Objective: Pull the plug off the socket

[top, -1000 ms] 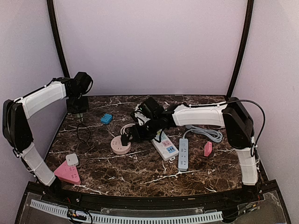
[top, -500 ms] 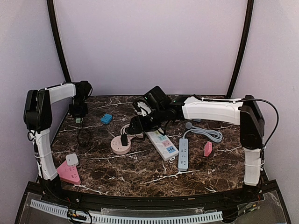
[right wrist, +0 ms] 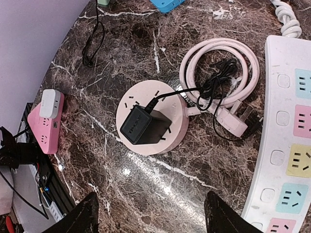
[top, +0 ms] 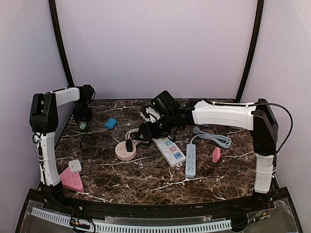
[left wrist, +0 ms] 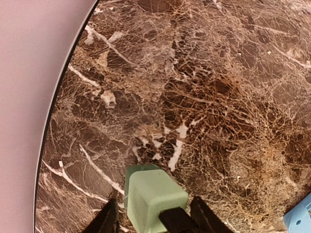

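- Approach step: right gripper [right wrist: 151,206], spread wide and empty, hovers near the round socket [right wrist: 170,97].
- Black plug [right wrist: 145,125] sits in that socket's top.
- Next, I judge: lower, pinch the plug, lift straight.
- Left gripper [left wrist: 154,218], well away from the socket: grip unclear.

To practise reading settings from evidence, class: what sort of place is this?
Probably a robot test booth, not a home: a white left arm and white right arm mounted at a brown marble-patterned table, plain pale walls closing it in.
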